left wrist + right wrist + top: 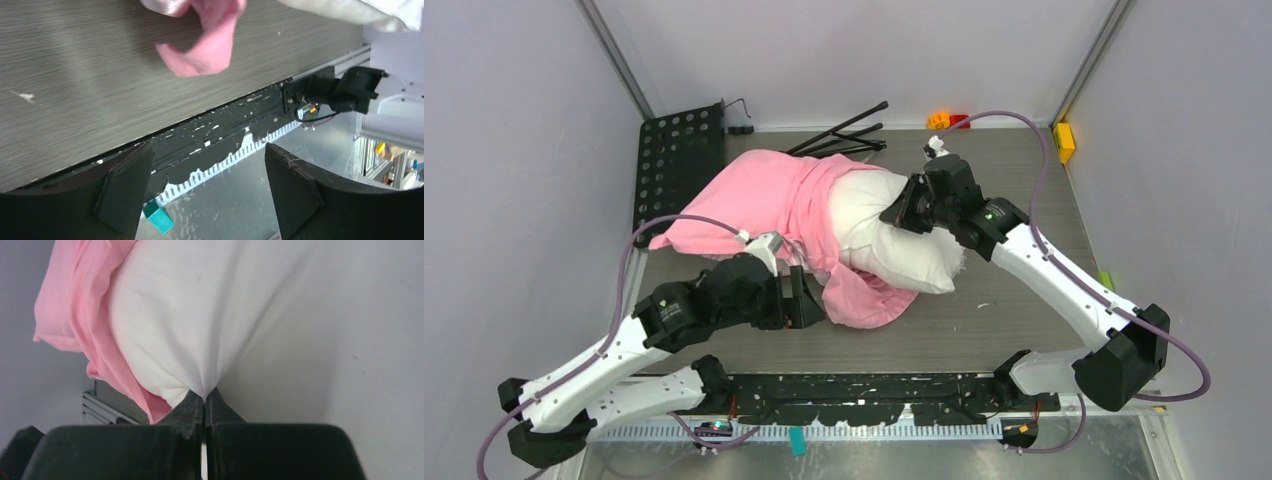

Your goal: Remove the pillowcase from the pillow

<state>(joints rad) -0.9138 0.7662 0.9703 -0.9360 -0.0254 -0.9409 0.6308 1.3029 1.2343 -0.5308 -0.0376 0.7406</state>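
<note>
The pillowcase [749,200] is seen bunched over the pillow's [879,245] left end, a loose flap spilled in front of the pillow; the left gripper [207,147] is held spread wide near that flap; the pillow's bare right end is pinched by the right gripper [204,396], fingers pressed together on white fabric.

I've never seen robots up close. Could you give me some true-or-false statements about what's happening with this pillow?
1. The right gripper is pinching the white pillow. True.
2. The left gripper is clamped on the pink pillowcase. False: its fingers are open with nothing between them.
3. The pillowcase is completely off the pillow. False: it covers one end of it.
4. A black perforated plate lies beside the pillowcase. True.
</note>
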